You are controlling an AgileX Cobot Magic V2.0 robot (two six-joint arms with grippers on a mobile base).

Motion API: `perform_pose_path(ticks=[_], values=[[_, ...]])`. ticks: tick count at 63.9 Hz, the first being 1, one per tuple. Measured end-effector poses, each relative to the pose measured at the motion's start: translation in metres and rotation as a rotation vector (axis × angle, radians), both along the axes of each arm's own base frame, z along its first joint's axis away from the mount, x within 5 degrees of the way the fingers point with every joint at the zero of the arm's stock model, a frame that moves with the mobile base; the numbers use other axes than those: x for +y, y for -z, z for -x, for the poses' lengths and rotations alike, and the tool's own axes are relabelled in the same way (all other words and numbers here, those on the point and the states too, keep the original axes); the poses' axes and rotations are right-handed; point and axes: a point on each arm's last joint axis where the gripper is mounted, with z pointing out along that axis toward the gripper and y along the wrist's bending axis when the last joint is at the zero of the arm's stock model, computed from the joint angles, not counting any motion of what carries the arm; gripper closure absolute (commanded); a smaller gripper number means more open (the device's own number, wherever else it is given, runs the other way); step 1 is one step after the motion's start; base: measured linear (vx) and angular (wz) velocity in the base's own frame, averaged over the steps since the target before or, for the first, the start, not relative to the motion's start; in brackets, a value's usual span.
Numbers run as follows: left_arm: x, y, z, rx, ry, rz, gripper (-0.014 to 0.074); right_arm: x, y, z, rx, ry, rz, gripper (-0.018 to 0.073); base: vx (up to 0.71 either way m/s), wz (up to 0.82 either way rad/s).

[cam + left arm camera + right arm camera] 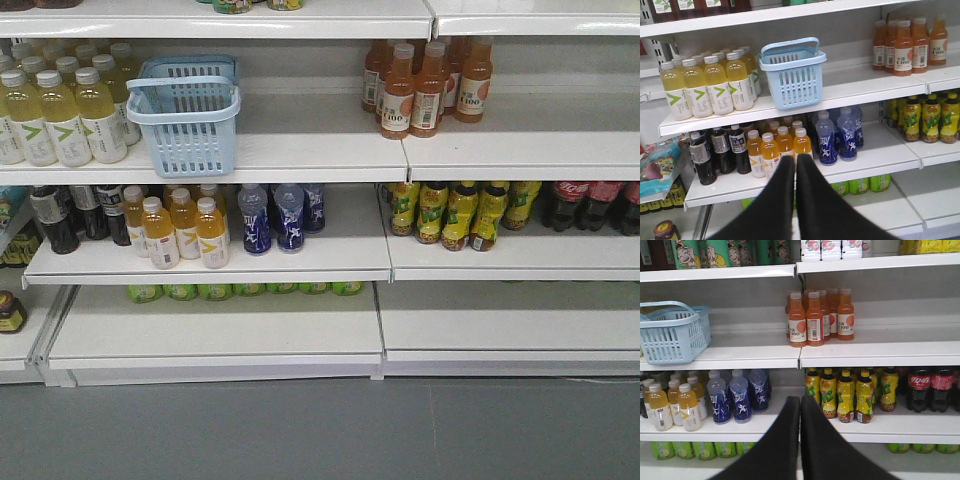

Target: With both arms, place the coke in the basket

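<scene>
Basket [792, 75] sits left of orange bottles [910, 47] labelled "C100" — same tier.

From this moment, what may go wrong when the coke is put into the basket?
1. The basket stands right beside the yellow drink bottles; the left gripper reaching in may tip them.
2. The red-labelled cola bottles stand close beside yellow-green bottles; the right gripper may knock these over.

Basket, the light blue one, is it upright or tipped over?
Upright: the light blue slotted plastic basket sits flat on the white shelf, rim up.
</scene>
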Motion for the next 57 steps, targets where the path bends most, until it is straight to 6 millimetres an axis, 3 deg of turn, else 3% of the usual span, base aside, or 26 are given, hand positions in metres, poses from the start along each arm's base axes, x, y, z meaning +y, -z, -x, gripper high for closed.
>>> perform_pose_path(ticks=[57], values=[[0.0,0.0,0.0,0.0,0.0,0.0,0.0602,0.0,0.0,0.0,0.0,0.0,0.0,0.0569,0.11,0.0]])
